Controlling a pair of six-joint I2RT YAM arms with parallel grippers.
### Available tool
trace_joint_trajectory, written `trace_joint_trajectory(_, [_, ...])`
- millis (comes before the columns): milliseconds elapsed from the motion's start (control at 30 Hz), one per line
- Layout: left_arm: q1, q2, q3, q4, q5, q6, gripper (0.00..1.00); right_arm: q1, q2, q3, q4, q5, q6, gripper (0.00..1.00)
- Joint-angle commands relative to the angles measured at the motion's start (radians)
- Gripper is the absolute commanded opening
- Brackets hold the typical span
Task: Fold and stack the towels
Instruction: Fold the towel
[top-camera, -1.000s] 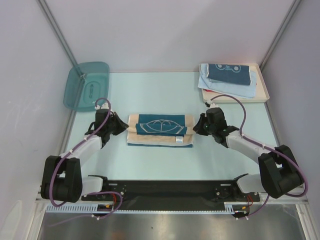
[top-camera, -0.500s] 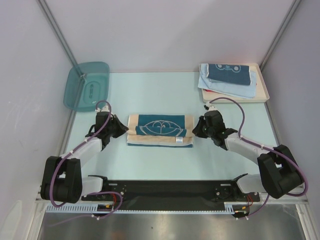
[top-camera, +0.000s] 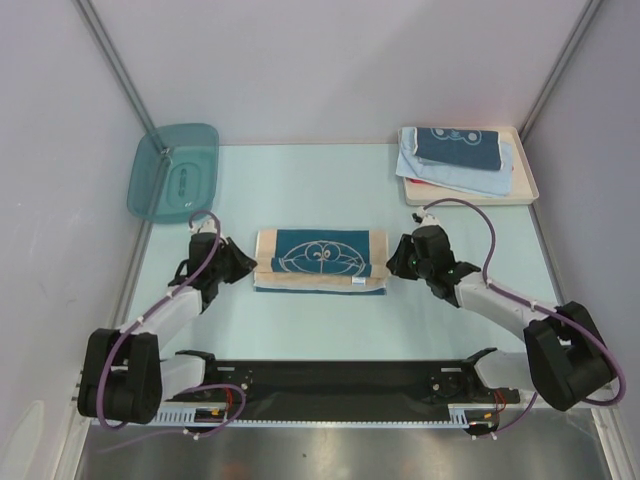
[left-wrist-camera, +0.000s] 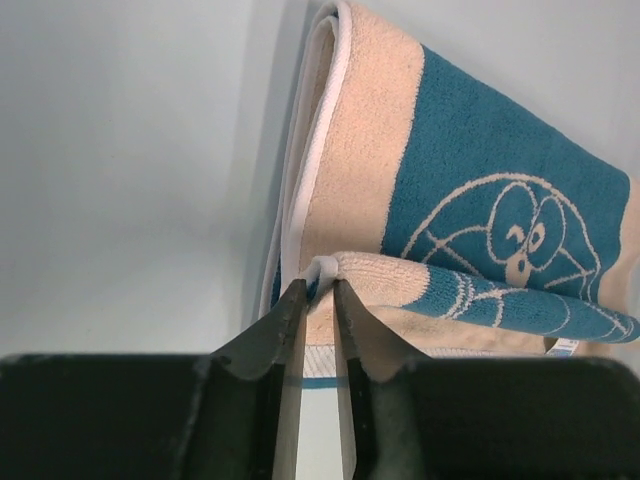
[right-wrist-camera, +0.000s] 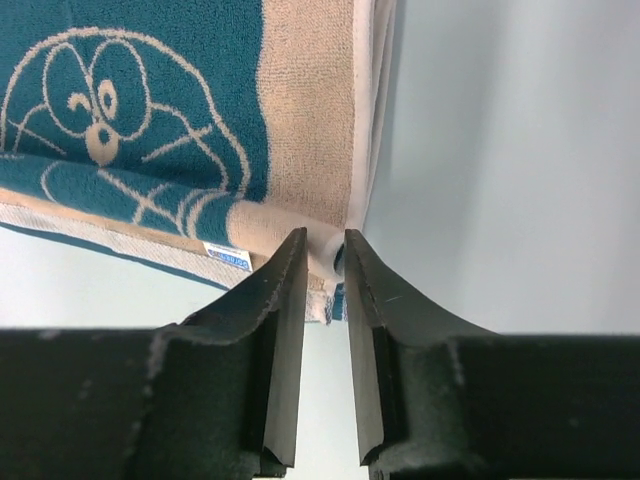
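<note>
1. Teal, beige-bordered towel (top-camera: 320, 260) lies folded at the middle of the table (top-camera: 300, 190). Its long axis runs left to right, one short end toward each of my arms. The teal panel with the cartoon cat face is on top.
2. A small white label (top-camera: 357, 283) shows at the near right corner of the towel.
3. My left gripper (left-wrist-camera: 318, 290) is at the left short end. The jaws stand narrow, opening to let go of the white-hemmed edge of a raised fold of the towel.
4. My right gripper (right-wrist-camera: 325, 240) is at the right short end. The jaws stand narrow, with a beige corner of the towel loose between the opening tips.
5. Far right corner: dark-blue towel (top-camera: 457, 147) folded on top of the light-blue towel (top-camera: 450, 172), both on the cream tray (top-camera: 525, 180), well apart from the middle towel.
6. Far left corner: translucent blue bin (top-camera: 173, 170), tilted against the wall
</note>
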Motion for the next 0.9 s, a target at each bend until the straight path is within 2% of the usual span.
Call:
trace_joint_trajectory(0, [0.004,-0.066,-0.019,0.036,0.007,0.001,0.23,0.005,-0.054,-0.005,-0.033,0.037,0.003,0.27])
trace_joint_trajectory(67, [0.004,-0.106,-0.027,0.023,0.018,-0.002,0.27,0.005,-0.081,-0.007,-0.053,0.046,0.005,0.31])
trace_joint_trajectory(233, [0.004,-0.209,-0.015,-0.049,-0.006,-0.004,0.29,0.005,-0.141,0.006,-0.096,0.059,0.005,0.36])
trace_joint_trajectory(433, [-0.004,-0.289,0.047,-0.116,-0.005,-0.01,0.3,0.008,-0.13,0.044,-0.121,0.056,0.007,0.36])
trace_joint_trajectory(633, [-0.079,-0.123,0.09,-0.073,0.02,-0.007,0.27,0.052,-0.04,0.079,-0.083,0.046,0.026,0.36])
trace_joint_trajectory(867, [-0.142,0.004,0.014,0.028,-0.015,-0.018,0.26,0.131,0.029,0.046,-0.063,0.105,0.062,0.35])
